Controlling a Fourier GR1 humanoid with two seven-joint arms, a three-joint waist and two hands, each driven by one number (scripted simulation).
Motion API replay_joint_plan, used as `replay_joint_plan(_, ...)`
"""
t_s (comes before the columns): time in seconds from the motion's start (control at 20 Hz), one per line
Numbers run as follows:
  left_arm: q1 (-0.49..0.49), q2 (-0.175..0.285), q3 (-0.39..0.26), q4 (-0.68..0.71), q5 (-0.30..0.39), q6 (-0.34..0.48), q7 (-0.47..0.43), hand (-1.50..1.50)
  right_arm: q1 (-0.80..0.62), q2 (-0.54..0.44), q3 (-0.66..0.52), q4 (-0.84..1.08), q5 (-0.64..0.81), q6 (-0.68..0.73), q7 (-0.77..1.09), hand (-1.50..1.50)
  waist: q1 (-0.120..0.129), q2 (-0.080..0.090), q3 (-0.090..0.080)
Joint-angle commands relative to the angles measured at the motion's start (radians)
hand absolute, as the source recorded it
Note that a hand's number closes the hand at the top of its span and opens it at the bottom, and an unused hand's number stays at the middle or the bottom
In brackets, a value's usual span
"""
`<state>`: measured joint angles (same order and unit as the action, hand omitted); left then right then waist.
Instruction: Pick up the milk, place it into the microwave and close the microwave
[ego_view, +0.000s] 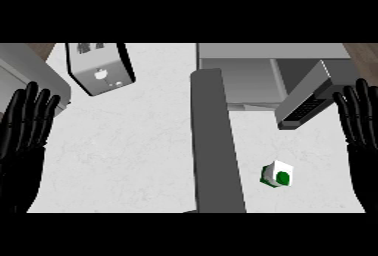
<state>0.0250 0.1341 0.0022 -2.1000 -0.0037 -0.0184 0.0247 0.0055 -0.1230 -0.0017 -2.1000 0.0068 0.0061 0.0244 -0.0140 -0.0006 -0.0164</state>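
Head view: milk carton (277, 176) on bench (133, 165), probably light, rigid; take its flat sides. Left hand (26, 127), right hand (359, 122): fingers released.

A small white-and-green milk carton (277, 176) stood on the counter left of the right hand (360, 125); the grey boxy microwave (244, 80), door open, sat beyond it.

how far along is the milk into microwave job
Nothing done yet. The milk stands on the counter, untouched, before the microwave, which looks open. The left hand and right hand rest open at the edges, holding nothing. Left to do: grasp, place, close.
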Motion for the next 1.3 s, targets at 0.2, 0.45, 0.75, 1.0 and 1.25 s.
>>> replay_joint_plan(0.2,-0.003,-0.022,0.011,0.103,0.033,-0.059,-0.138,-1.50,0.038,0.031,0.057,-0.029,-0.011,0.047,-0.039,-1.50,0.012,0.000,0.016)
replay_joint_plan(0.45,0.020,-0.074,0.001,0.057,0.067,-0.004,0.003,-1.50,0.029,0.037,-0.001,0.000,-0.170,0.073,0.068,-1.50,0.014,-0.001,0.017)
replay_joint_plan(0.75,0.070,-0.131,-0.090,-0.003,-0.014,0.035,0.006,-1.50,0.119,0.077,0.037,-0.016,-0.136,0.070,0.019,-1.50,0.013,-0.001,0.017)
replay_joint_plan(1.0,0.110,-0.127,-0.091,-0.006,-0.023,0.020,-0.020,-1.50,0.180,0.074,0.039,0.086,-0.072,0.099,-0.084,-1.50,0.013,0.000,0.017)
replay_joint_plan(1.25,0.194,-0.086,-0.013,-0.024,0.074,-0.050,-0.060,-1.50,0.227,0.087,0.036,0.195,-0.027,0.116,-0.209,-1.50,0.015,0.000,0.016)
